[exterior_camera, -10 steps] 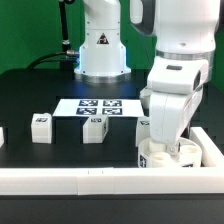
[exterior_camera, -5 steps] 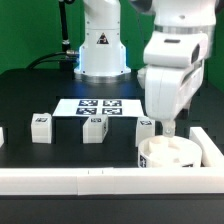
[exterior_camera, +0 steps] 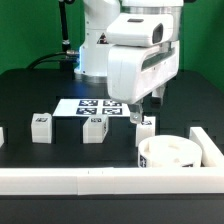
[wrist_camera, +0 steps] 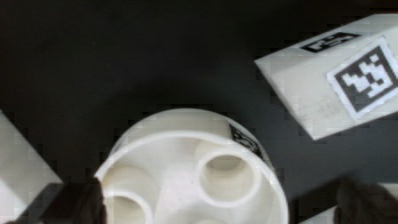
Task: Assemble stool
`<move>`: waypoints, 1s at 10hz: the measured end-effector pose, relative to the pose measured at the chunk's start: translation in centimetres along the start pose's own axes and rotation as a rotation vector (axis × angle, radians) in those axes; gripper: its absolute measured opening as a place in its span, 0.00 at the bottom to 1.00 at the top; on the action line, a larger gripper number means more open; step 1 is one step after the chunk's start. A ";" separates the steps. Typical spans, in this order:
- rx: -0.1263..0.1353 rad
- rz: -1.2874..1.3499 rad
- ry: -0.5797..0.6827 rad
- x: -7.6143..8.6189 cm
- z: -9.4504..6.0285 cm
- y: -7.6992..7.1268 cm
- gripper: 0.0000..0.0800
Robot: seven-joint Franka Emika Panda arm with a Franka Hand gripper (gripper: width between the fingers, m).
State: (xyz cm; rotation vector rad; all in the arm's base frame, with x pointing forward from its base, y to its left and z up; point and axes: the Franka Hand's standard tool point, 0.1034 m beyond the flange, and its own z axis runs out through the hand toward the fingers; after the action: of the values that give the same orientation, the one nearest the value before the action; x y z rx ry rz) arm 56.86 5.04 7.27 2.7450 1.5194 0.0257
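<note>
White seat (wrist_camera: pixel 187 165) is shown w/ holes only in wrist view, near a tagged leg (wrist_camera: pixel 347 80), gripper (wrist_camera: pixel 205 203) spread, nothing held; marker board (exterior_camera: pixel 98 106) is seen only in ext. view.

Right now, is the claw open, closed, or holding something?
Claw: open, holding nothing; the round seat lies free below it.

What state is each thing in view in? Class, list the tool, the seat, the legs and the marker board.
tool: open, empty, above the table.
seat: lying flat, holes up, not gripped, no legs fitted.
four legs: loose on the table, apart from each other, none fitted.
marker board: flat on the table, untouched.
</note>
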 end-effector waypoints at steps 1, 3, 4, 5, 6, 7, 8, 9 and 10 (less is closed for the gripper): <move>0.001 0.026 0.000 0.1 0.1 -0.1 0.81; 0.004 0.126 0.002 0.0 0.4 0.0 0.81; 0.008 0.278 0.008 -0.5 1.3 0.2 0.81; 0.002 0.405 0.024 -1.1 1.7 0.6 0.81; 0.018 0.561 0.033 -1.9 2.2 0.4 0.81; 0.018 0.635 0.040 -2.3 2.6 0.2 0.81; 0.024 0.749 0.050 -2.1 2.6 0.0 0.81; 0.024 0.832 0.061 -1.7 2.5 -0.1 0.81; 0.036 0.920 0.064 -1.7 2.6 -0.2 0.81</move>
State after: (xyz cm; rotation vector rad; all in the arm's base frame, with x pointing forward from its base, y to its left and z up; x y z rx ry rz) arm 55.88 3.73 4.69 3.2007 0.1452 0.0858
